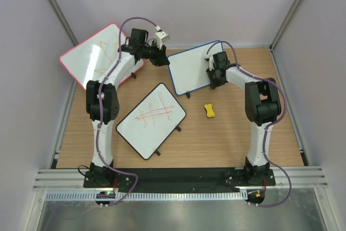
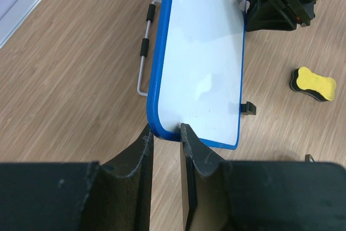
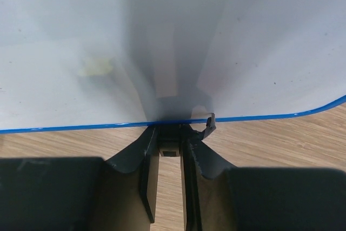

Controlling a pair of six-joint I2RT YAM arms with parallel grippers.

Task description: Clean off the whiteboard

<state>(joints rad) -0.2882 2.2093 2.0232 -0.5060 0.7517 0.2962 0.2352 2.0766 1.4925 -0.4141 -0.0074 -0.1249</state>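
Whiteboard (image 1: 192,71), one of three boards (image 1: 151,120), is clamped by left hand (image 2: 165,131) and right hand (image 3: 170,133).

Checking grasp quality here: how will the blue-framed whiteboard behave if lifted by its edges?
Probably stiff: the whiteboard looks flat and unbent between the left fingers and right fingers. Likely light, since its edge looks thin. Its glossy face and slim frame might slip in an edge pinch.

L claw (image 2: 165,130) pinching blue whiteboard (image 2: 205,52) corner, yellow eraser (image 2: 313,84) rt
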